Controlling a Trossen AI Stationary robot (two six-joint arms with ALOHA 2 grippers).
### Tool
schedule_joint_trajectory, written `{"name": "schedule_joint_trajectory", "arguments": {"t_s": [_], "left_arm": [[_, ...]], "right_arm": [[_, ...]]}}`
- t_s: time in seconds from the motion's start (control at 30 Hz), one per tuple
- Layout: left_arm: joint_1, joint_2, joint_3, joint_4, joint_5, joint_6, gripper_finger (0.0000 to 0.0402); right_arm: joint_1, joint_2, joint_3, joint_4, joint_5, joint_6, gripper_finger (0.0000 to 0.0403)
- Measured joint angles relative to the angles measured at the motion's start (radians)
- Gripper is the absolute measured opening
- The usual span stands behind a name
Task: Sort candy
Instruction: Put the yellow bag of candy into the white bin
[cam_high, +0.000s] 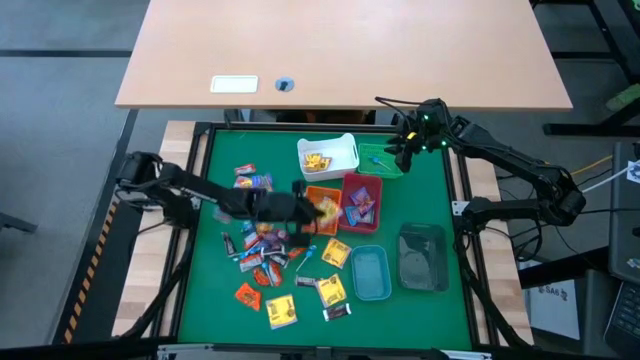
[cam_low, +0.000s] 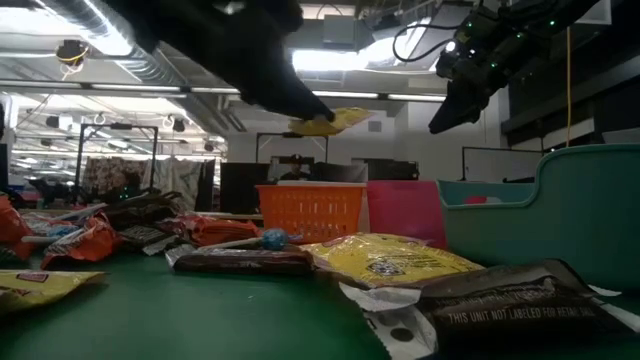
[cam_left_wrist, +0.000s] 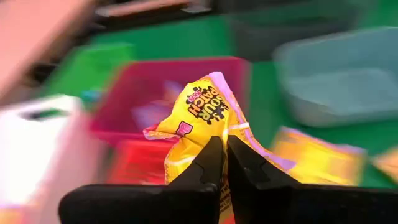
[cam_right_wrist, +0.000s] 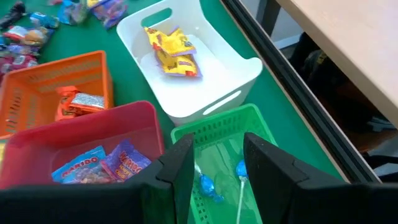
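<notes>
— What is the left hand holding?
— It pinches a yellow candy packet reading "SOUR PATCH", held above the orange bin.
— And the right hand?
— Its fingers stand apart, empty, over the green bin. In the red bin beside it lies a blue "HARIBO" bag.

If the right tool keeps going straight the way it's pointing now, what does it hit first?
Most likely the green bin: the right tool hangs open over it, pointing into it, toward the blue-wrapped lollipops inside. Depth is hard to judge.
</notes>
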Motion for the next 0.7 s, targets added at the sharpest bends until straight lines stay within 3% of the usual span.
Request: {"name": "schedule_joint_trajectory", "arguments": {"t_s": [0.2, 0.47, 0.7], "left_arm": [[0.185, 0.000, 0.000, 0.049, -0.016, 0.104, 0.0001], [0.365, 0.000, 0.000, 0.046, -0.006, 0.103, 0.0001], [0.434, 0.000, 0.000, 0.047, -0.004, 0.089, 0.0004]], "right_arm": [[0.000, 0.000, 0.000, 0.000, -0.064, 0.025, 0.0138], [0.005, 0.000, 0.000, 0.001, -0.136, 0.039, 0.0138], [0.144, 0.000, 0.000, 0.054, -0.145, 0.086, 0.0138]]}}
